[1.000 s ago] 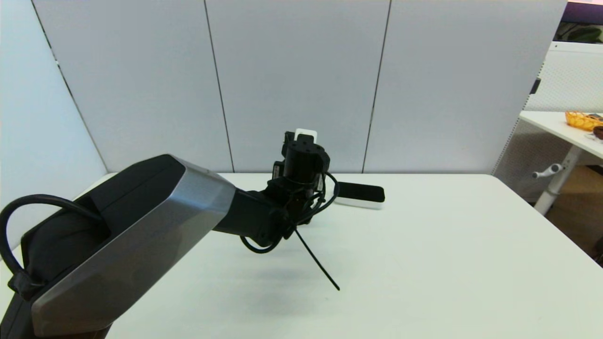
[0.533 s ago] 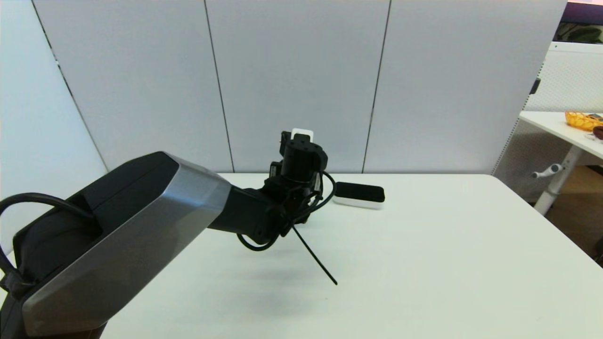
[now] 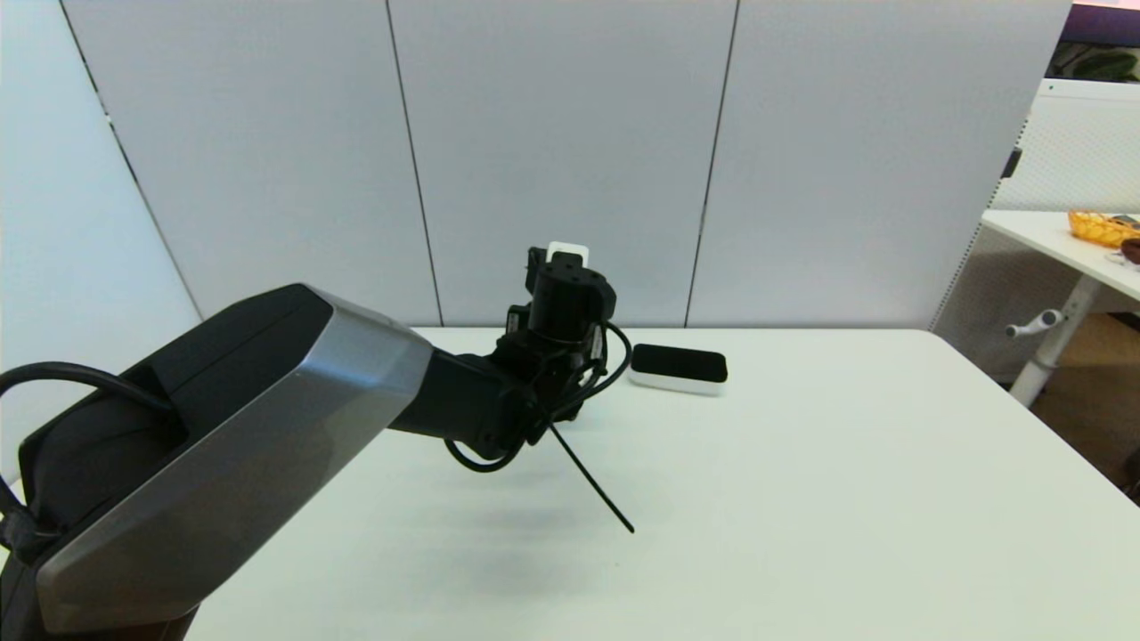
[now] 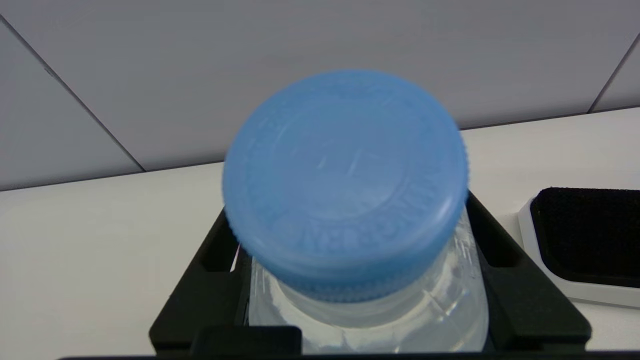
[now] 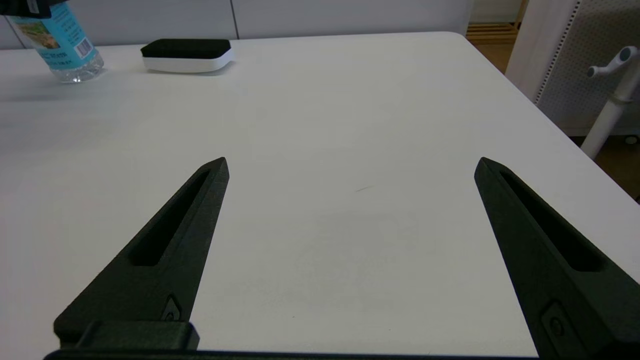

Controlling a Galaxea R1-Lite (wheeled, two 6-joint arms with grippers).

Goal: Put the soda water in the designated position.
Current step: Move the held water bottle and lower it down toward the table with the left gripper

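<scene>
The soda water (image 4: 345,185) fills the left wrist view: its light-blue cap sits over a clear neck. My left gripper (image 4: 350,235) is shut on the bottle, with a black finger (image 4: 505,270) on either side of the neck. In the right wrist view the bottle's blue label and clear base (image 5: 65,50) stand upright at the table's far side, left of the device. I cannot tell if the base touches the table. In the head view my left wrist (image 3: 565,298) hides the bottle. No marker shows on the white tabletop (image 3: 802,499). My right gripper (image 5: 350,167) hangs open and empty, low over the table.
A flat black-topped white device (image 3: 679,368) lies near the back wall, just right of my left wrist. A loose black cable tie (image 3: 592,485) juts from the left arm. A second table with an orange basket (image 3: 1100,225) stands off to the right.
My left arm has hardly moved with the bottle. The right gripper has stayed open and still.
</scene>
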